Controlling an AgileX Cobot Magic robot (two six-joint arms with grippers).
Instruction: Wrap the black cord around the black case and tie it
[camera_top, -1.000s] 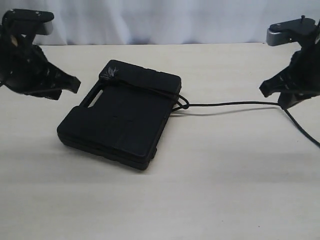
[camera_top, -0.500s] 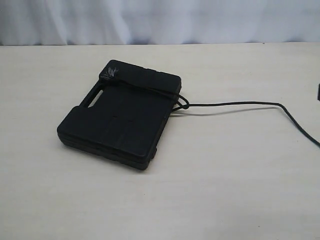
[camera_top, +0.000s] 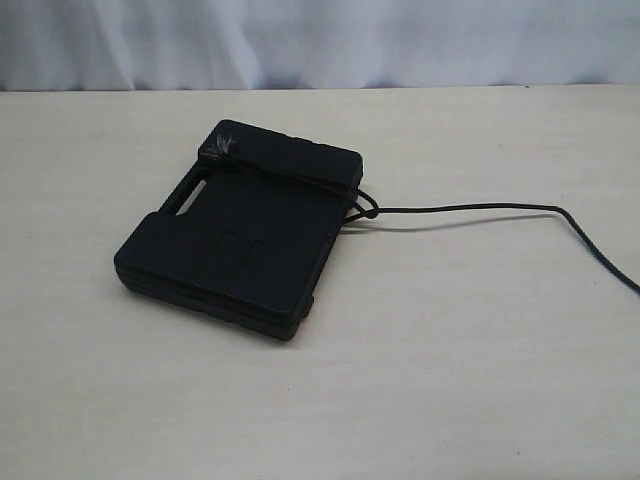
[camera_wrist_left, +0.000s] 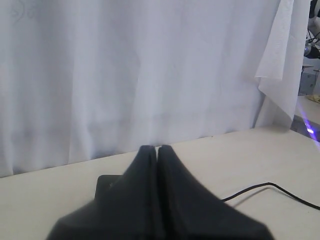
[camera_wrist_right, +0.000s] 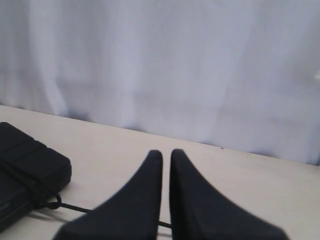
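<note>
Matte black rectangular plastic case (camera_top: 235, 235), bound by knotted thin black cord (camera_top: 470, 208), lies ahead of closed, empty left end effector (camera_wrist_left: 157, 150) and right end effector (camera_wrist_right: 166, 155); tying seems done, nothing further needed.

Readable texts, labels, brands, numbers, signs: none in any view.
Entry: black case (camera_top: 240, 235) on the desk (camera_top: 450, 350). Its lid is matte with moulded panels, and any lettering on it is too small to make out.
Entry: pale mark at the far corner of the case. It is a fuzzy tuft, not print.
</note>
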